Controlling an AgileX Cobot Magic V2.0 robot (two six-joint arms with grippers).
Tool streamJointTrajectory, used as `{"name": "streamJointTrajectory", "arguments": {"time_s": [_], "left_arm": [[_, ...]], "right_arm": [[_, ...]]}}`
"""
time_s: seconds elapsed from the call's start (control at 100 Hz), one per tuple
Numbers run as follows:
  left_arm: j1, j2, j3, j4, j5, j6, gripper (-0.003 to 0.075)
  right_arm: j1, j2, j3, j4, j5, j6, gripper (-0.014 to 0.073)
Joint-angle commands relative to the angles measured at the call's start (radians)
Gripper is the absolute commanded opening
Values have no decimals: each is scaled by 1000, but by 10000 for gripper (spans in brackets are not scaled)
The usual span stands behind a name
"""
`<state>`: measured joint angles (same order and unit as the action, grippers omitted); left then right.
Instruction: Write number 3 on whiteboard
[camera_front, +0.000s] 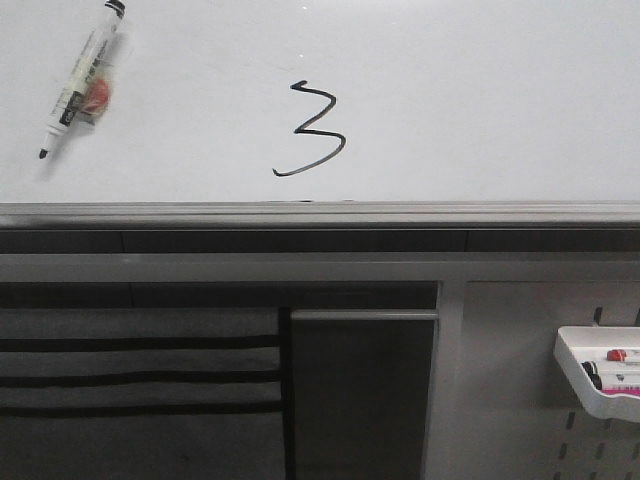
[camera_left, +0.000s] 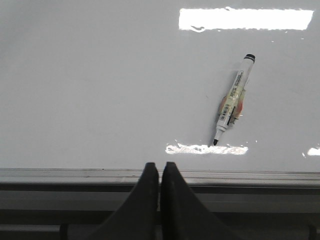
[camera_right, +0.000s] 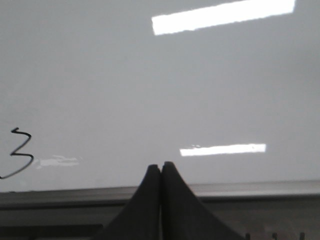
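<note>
Both pincers are closed on nothing: the left gripper (camera_left: 159, 167) and the right gripper (camera_right: 160, 167) each show their two dark fingers pressed together, tips just over the edge rail (camera_front: 320, 214). Neither arm appears in the front view.

Beyond both sets of fingertips spreads the whiteboard (camera_front: 480, 90), glossy, with bright light reflections on it. Past the rail on the near side sits a grey perforated panel (camera_front: 520, 420) with a small white tray (camera_front: 600, 375) hung on it, holding what look like markers.

Ahead of the left gripper and off to its right lies the marker (camera_left: 232, 101), uncapped, flat on the board, tip pointing back toward the rail, well apart from the fingers.

Off to the right gripper's left stands the 3 (camera_front: 312, 130), drawn in thin black line.
</note>
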<state>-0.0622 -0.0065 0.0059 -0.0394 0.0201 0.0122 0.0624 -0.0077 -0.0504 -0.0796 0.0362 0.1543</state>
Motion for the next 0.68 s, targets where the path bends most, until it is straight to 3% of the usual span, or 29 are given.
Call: {"name": "streamJointTrajectory", "arguments": {"time_s": [0.0, 0.14, 0.67], "left_arm": [[2, -31, 4, -11, -83, -12, -18], [2, -31, 4, -11, -83, -12, -18], [2, -31, 4, -11, -83, -12, -18]], "right_arm": [[-30, -17, 20, 2, -122, -6, -74], [-35, -21, 91, 2, -202, -6, -74], [-35, -21, 87, 2, -145, -6, -74]]}}
